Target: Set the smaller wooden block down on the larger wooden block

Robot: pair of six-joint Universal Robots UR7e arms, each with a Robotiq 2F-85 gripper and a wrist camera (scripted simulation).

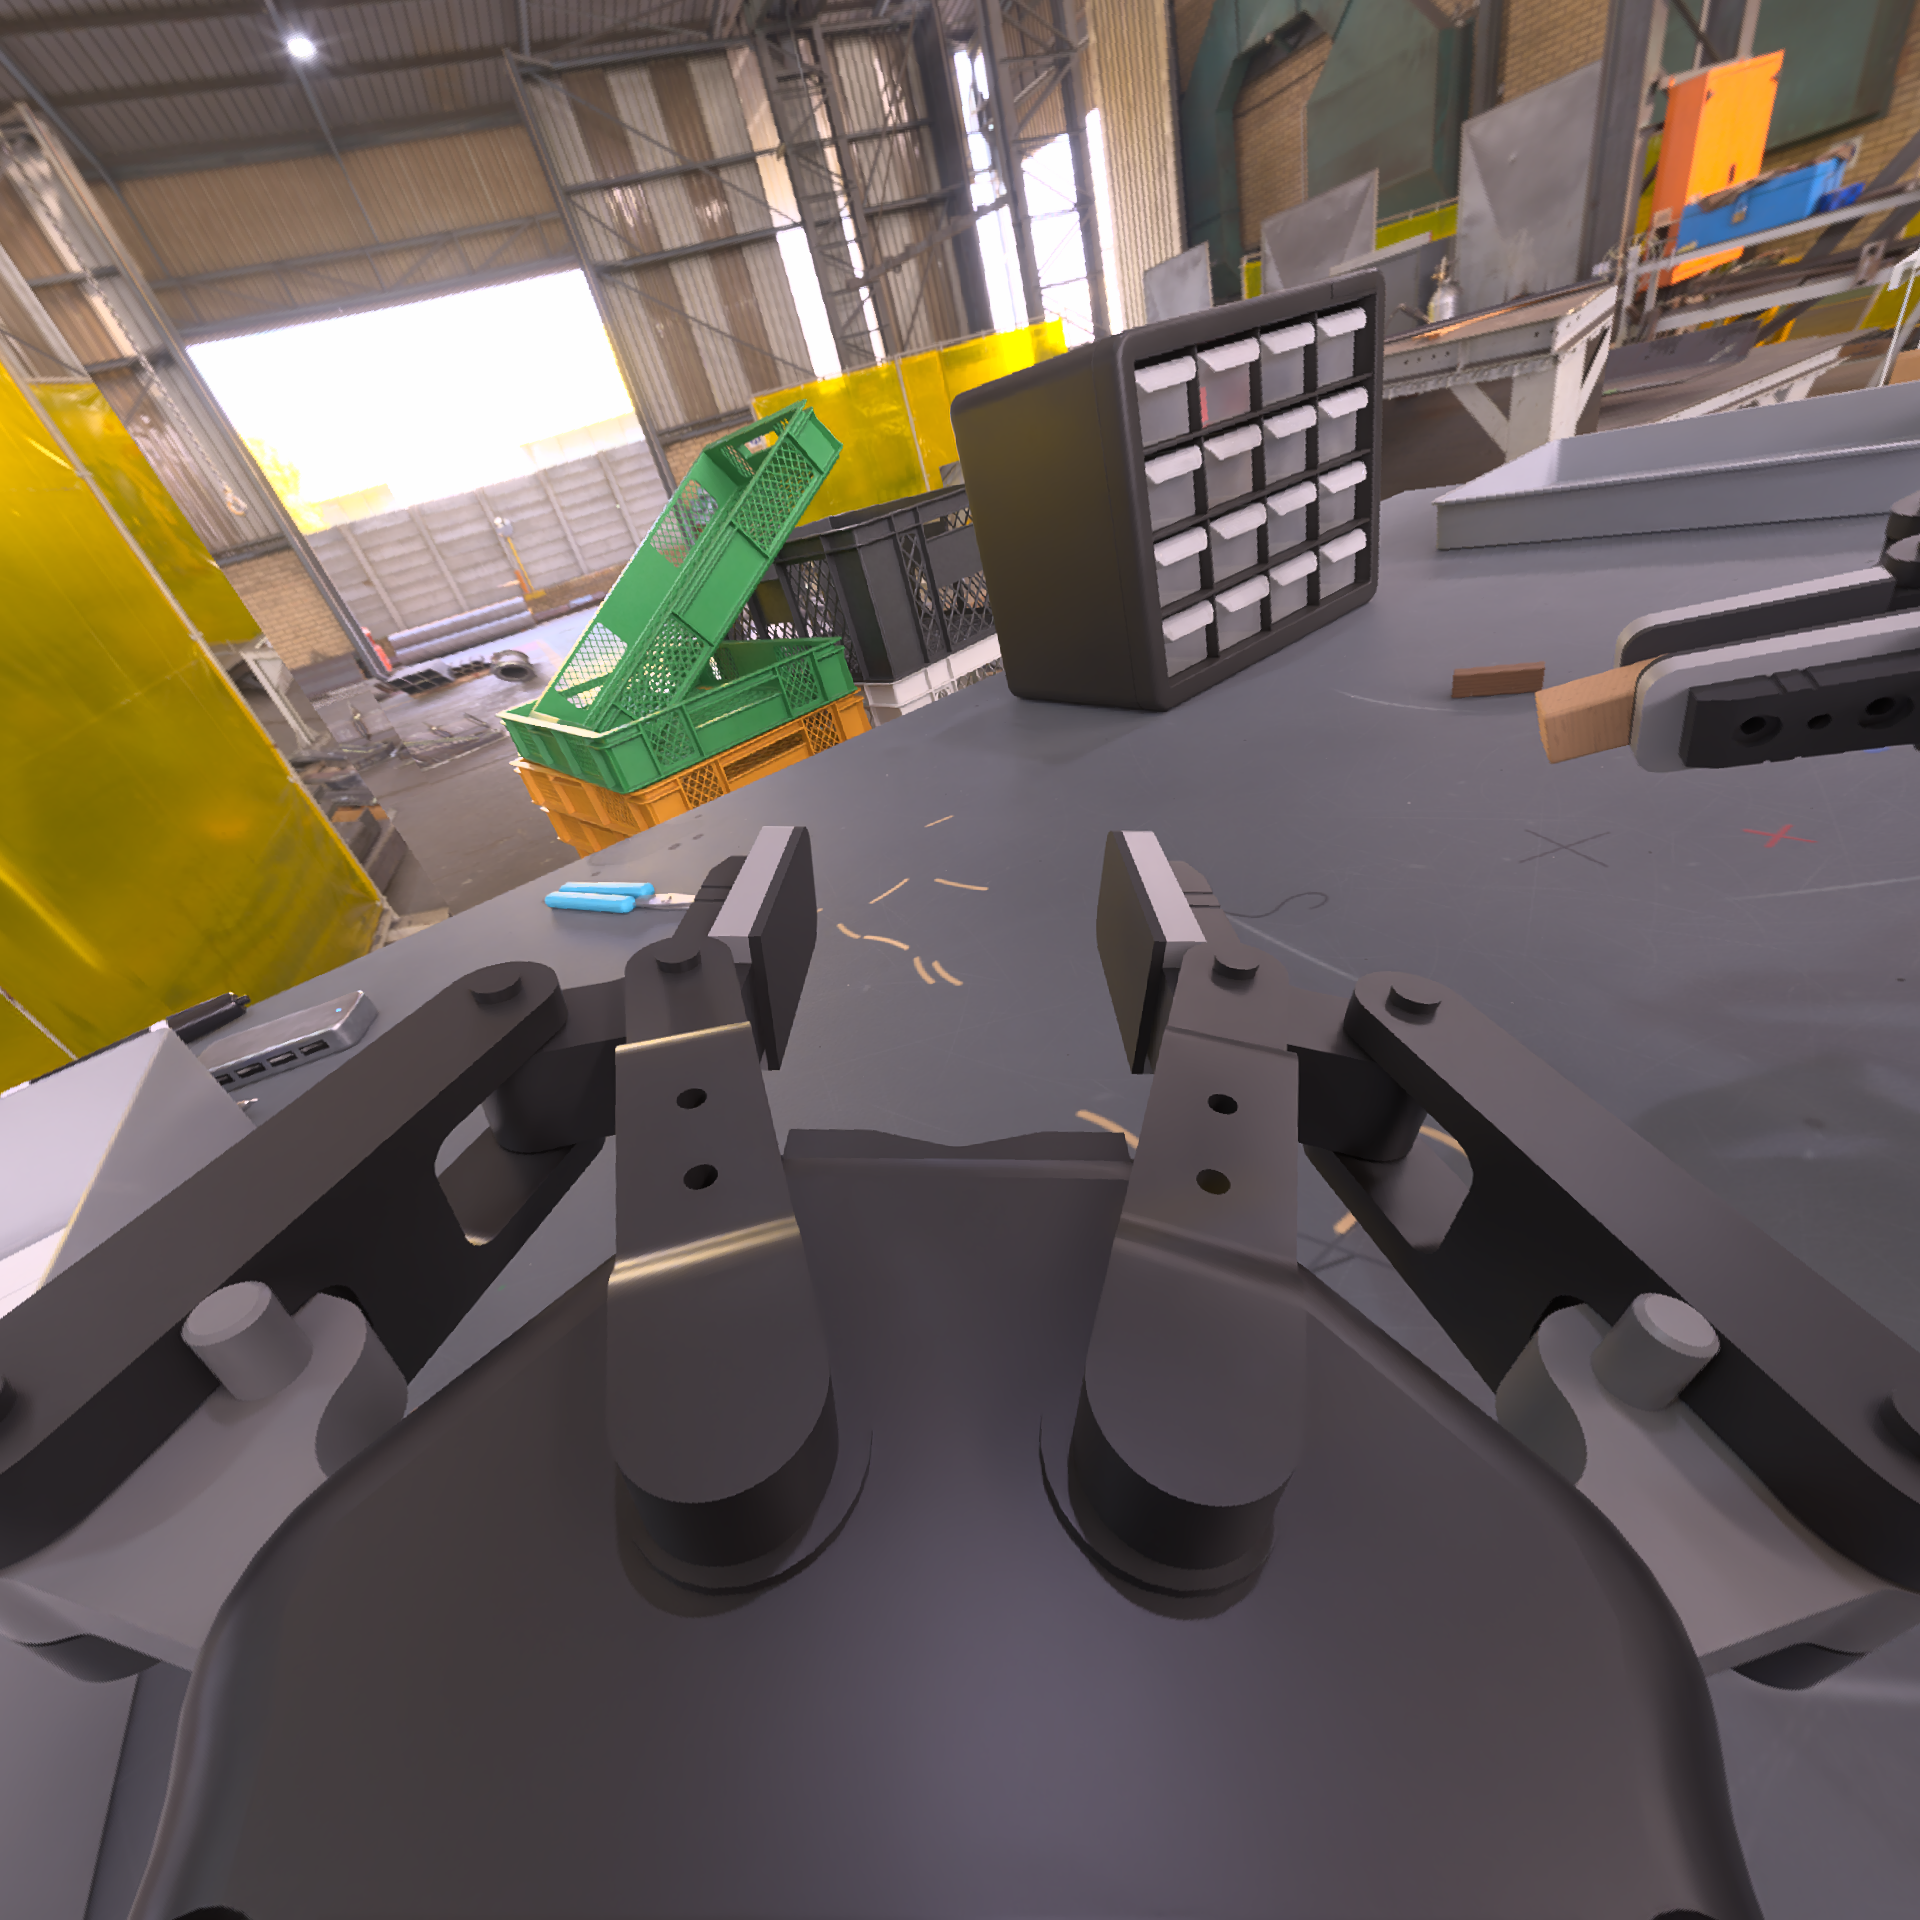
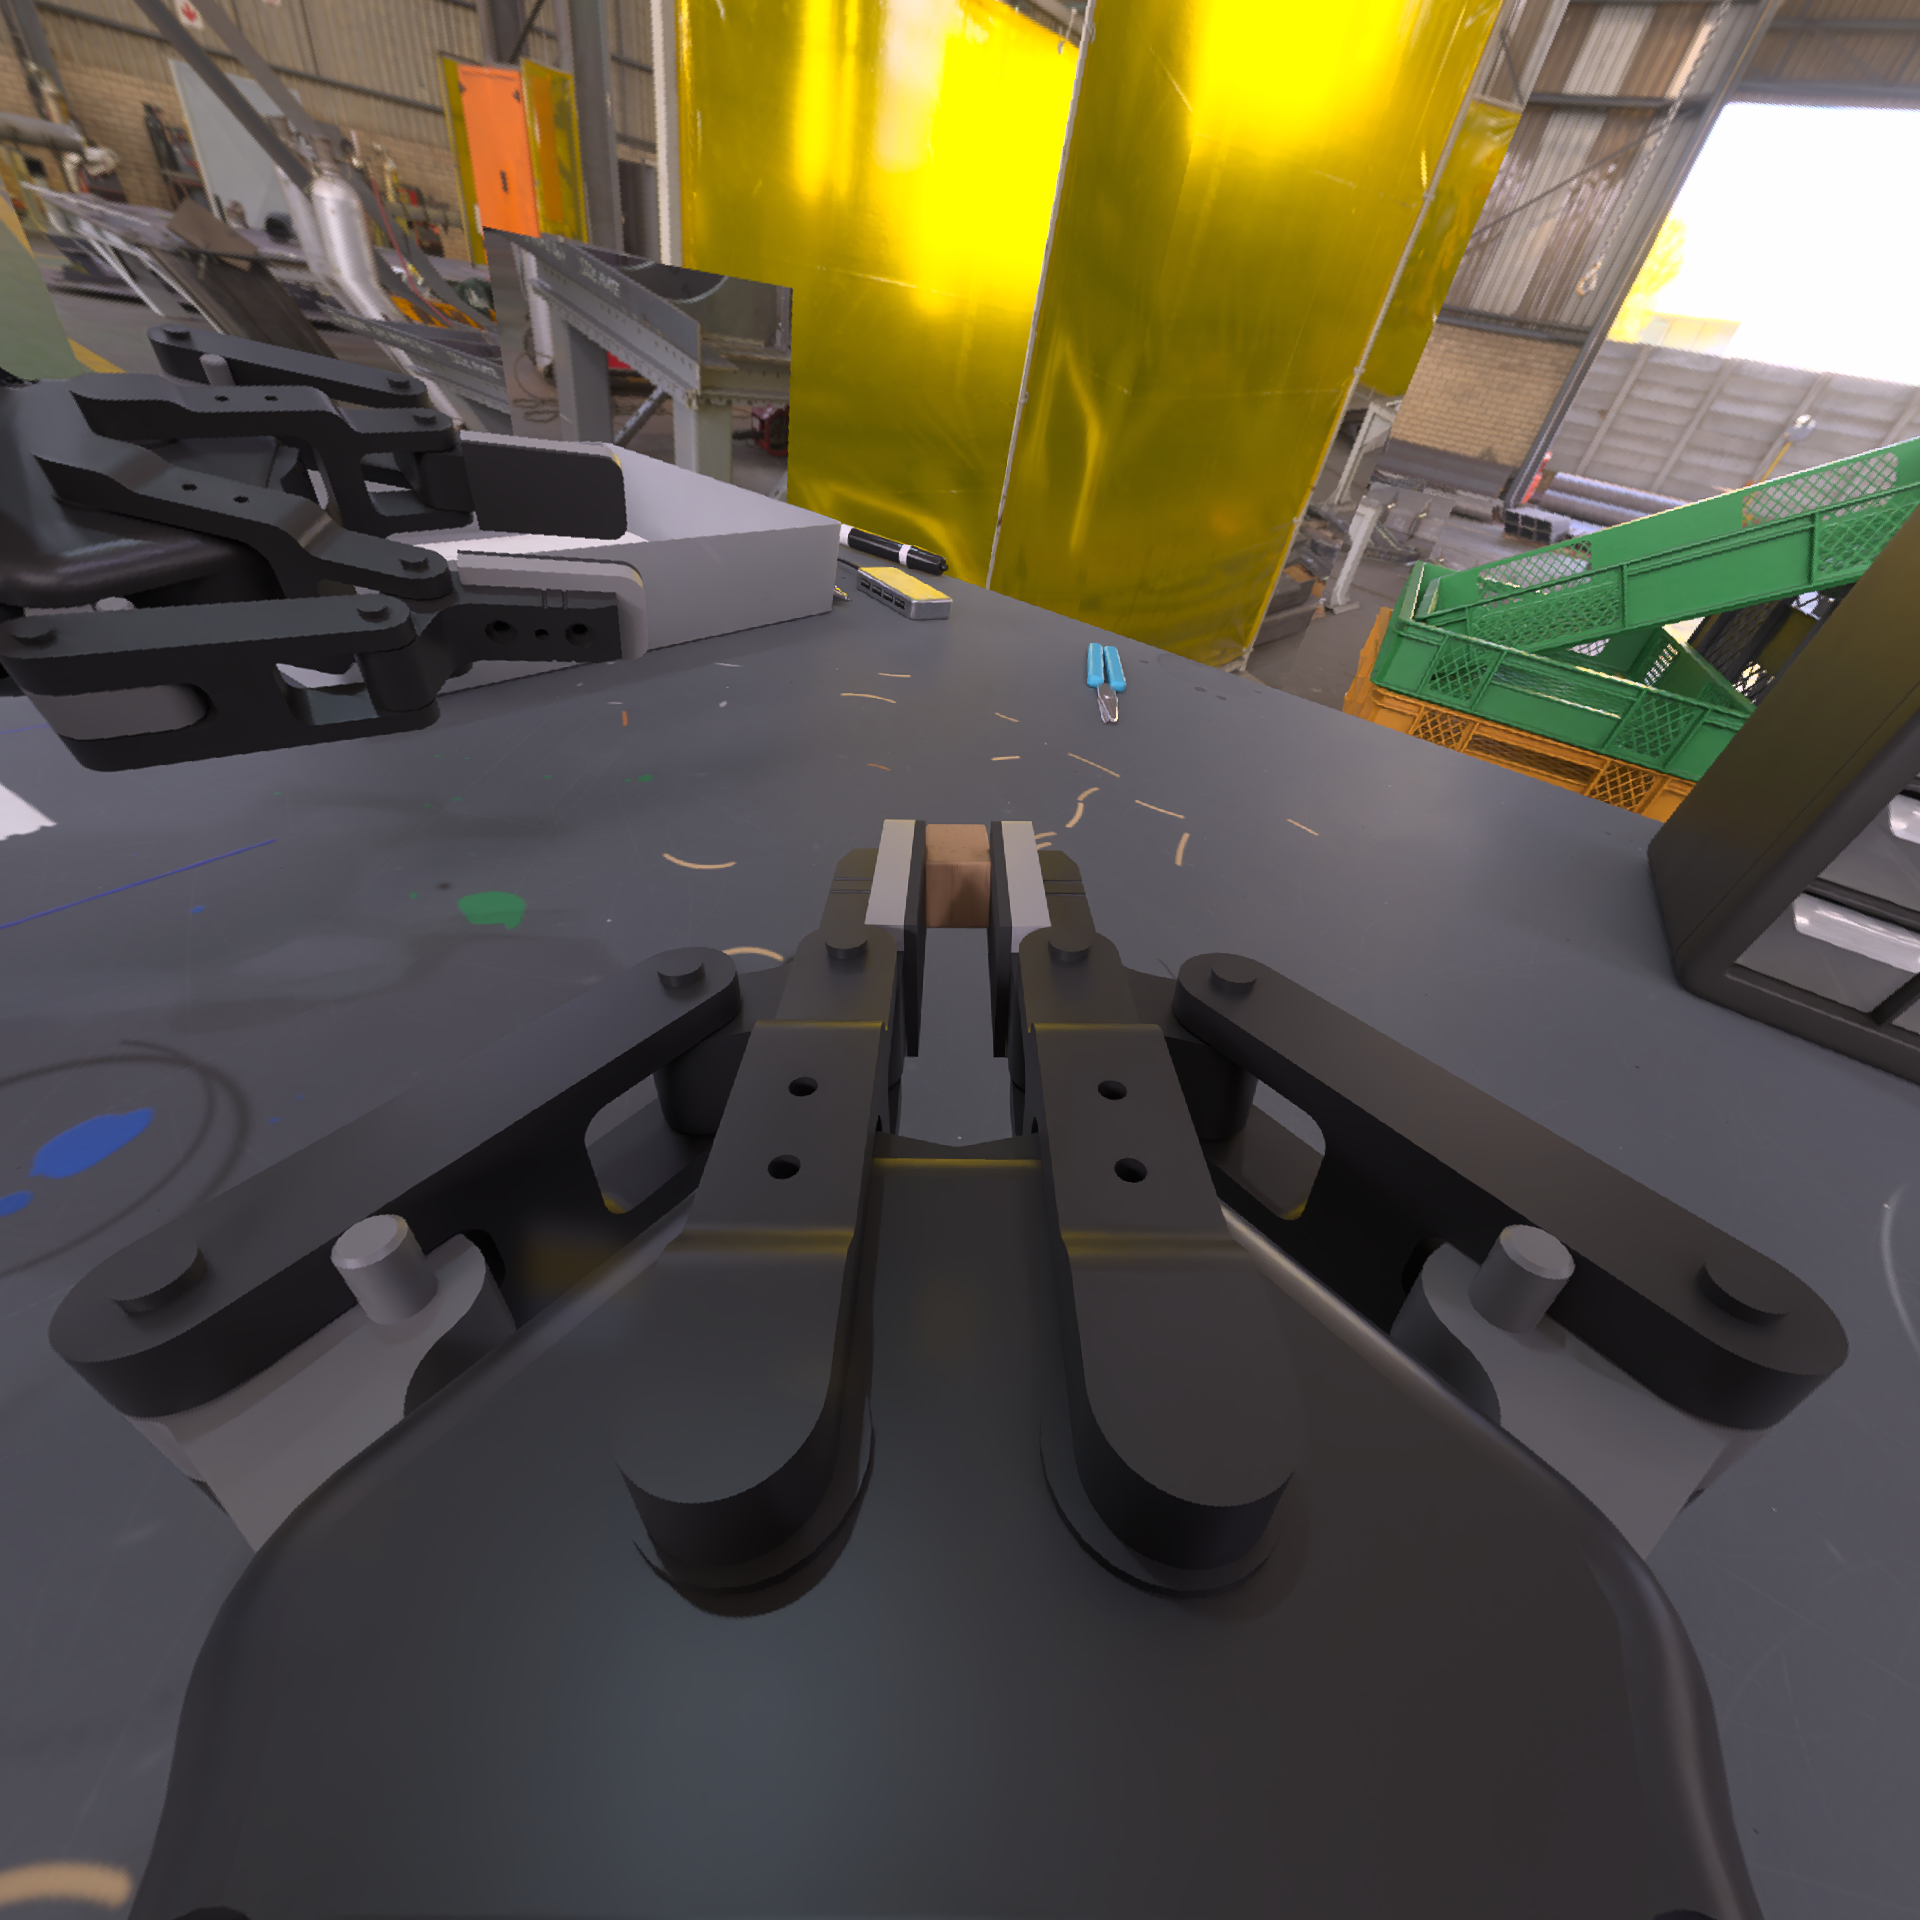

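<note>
My right gripper (image 2: 956, 878) is shut on a light wooden block (image 2: 954, 883) and holds it above the dark grey table (image 2: 1351, 987). In the left wrist view this gripper (image 1: 1642, 686) comes in from the right edge, with the light block (image 1: 1584, 712) sticking out of its tips. A darker brown, flat wooden block (image 1: 1496, 681) lies on the table just beyond it; it is not in the right wrist view. My left gripper (image 1: 956, 935) is open and empty over the table, and shows at the upper left of the right wrist view (image 2: 582, 582).
A black drawer cabinet (image 1: 1226, 499) stands at the back, a grey tray (image 1: 1662, 488) to its right. Blue-handled pliers (image 1: 597, 899), a USB hub (image 1: 301, 1029) and a grey box (image 1: 104, 1143) lie near the left edge. Green crates (image 1: 707, 623) stand beyond the table.
</note>
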